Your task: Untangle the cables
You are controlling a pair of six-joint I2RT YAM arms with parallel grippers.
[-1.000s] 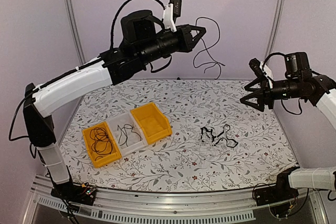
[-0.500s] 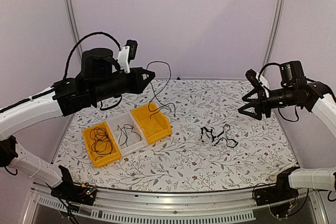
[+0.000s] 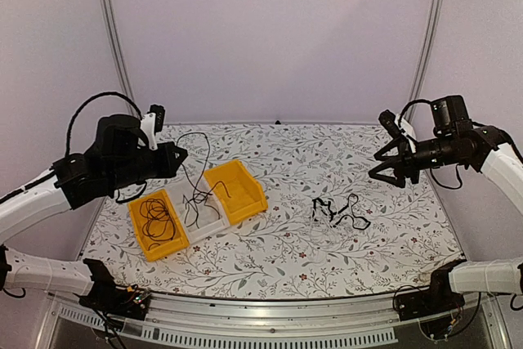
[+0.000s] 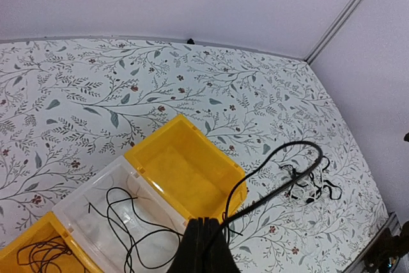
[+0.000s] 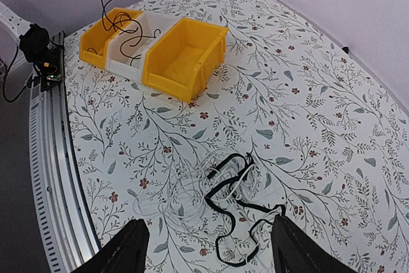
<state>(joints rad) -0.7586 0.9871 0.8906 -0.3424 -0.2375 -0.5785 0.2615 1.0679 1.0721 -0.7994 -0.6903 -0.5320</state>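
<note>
Progress: partly done by the look of it; two cables sit in bins, one is in hand, and a tangle (image 3: 339,212) remains on the desk (image 3: 286,153).
Left end effector (image 3: 173,155): clamped shut on a black cable (image 4: 300,143) dangling below it, over the bins.
Right end effector (image 3: 382,167): jaws wide apart, empty; the tangle lies below it.
Bins: outer yellow bin (image 3: 163,252) holds a black coil; clear bin (image 3: 208,230) holds a black cord; inner yellow bin (image 3: 237,185) looks empty.

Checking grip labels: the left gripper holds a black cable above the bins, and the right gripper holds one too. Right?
No: the right wrist view shows the right gripper open, holding nothing. The left gripper does hold a black cable above the bins.
</note>
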